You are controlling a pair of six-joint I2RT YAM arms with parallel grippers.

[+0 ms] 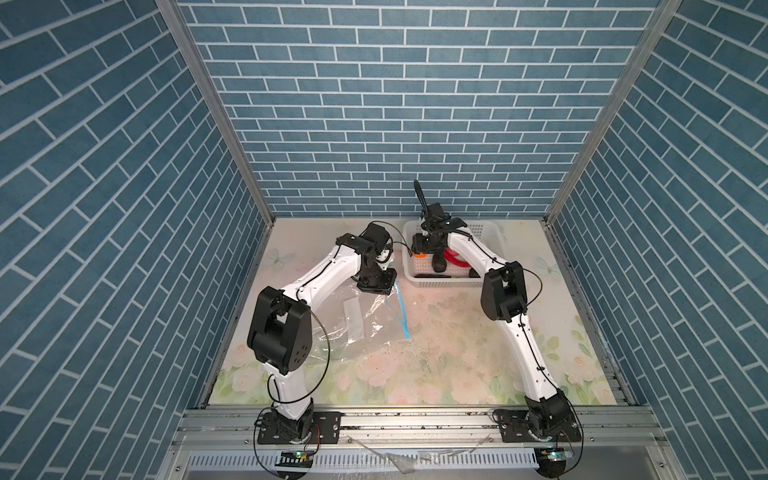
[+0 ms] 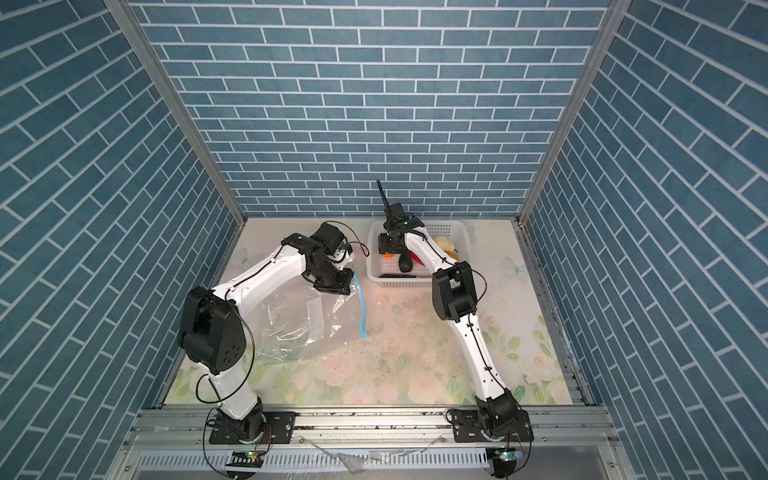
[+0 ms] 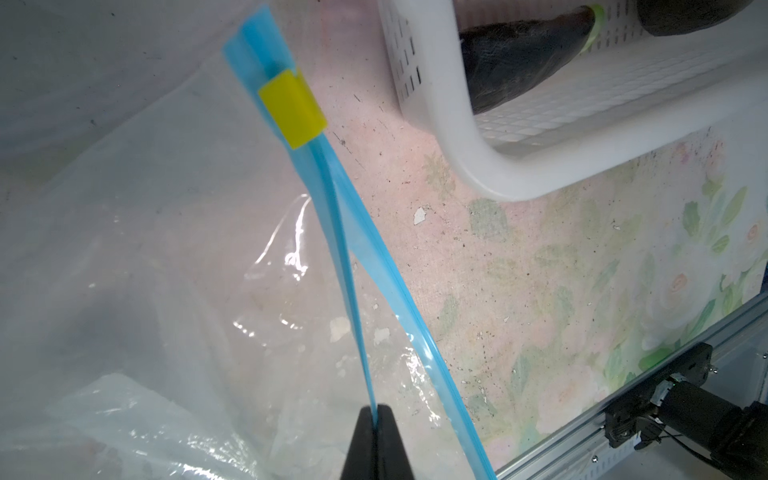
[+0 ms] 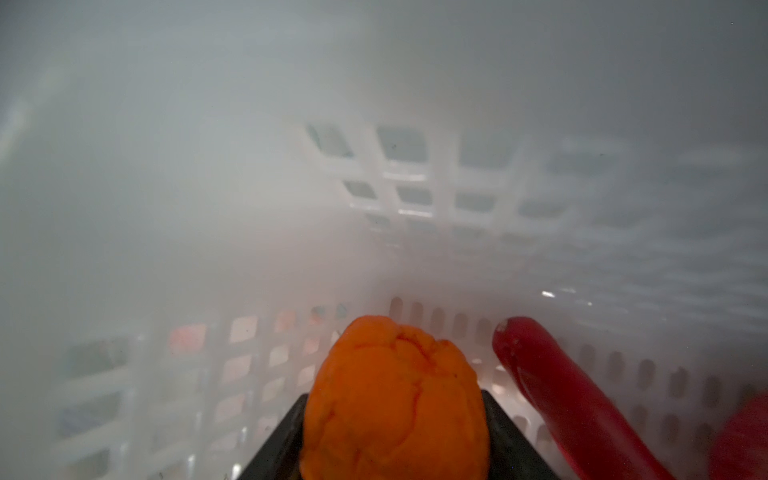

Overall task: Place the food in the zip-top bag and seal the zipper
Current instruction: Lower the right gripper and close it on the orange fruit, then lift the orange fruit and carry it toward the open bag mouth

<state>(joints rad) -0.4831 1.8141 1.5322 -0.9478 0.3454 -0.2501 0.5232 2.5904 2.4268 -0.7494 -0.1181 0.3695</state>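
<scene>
— Where's the first piece?
— The orange ball point(image 4: 390, 365) sits in the white basket point(image 1: 440, 284), between the jaws of your right gripper point(image 4: 395, 397). They've just pinched it. It looks light and squashy, so hold it across the middle.
— And the bag?
— The zip-top bag point(image 1: 374, 332) lies limp on the table point(image 1: 436, 357), and your left gripper point(image 3: 376, 409) is pinched on its zipper point(image 3: 332, 187). The film looks slippery. Its white label point(image 1: 353, 313) shows no readable writing.

The basket point(image 1: 444, 284) stands right of the bag point(image 1: 365, 328), holding food point(image 1: 438, 262).
</scene>
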